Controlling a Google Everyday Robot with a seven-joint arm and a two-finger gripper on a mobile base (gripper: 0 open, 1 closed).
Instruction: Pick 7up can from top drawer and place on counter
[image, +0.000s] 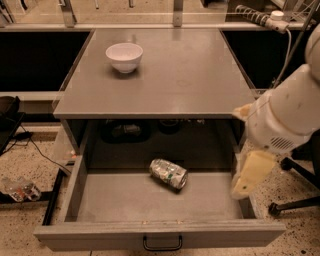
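7up can (168, 173) seen lying on its side, mid-floor of the open top drawer (125, 202) | tool (248, 176) seen at the drawer's right wall, apart from the can; its grip state cannot be told | white bowl (124, 56) seen on the desk (190, 75), back left

Place type: robotics lab or test room, judged from the fixtures.
Floor: speckled terrazzo floor (30, 165), with a loose black cable (42, 152) laid across it.
Furniture: plain grey counter (175, 75) with a white bowl (124, 56) set on it; top drawer (150, 200) pulled open below; wheeled chair base (295, 205) seen at right.
Wiring: ribbed hose (252, 15) and white plug (276, 15) seen top right.
Robot: gripper (247, 180) seen low at right, by the drawer's right wall.
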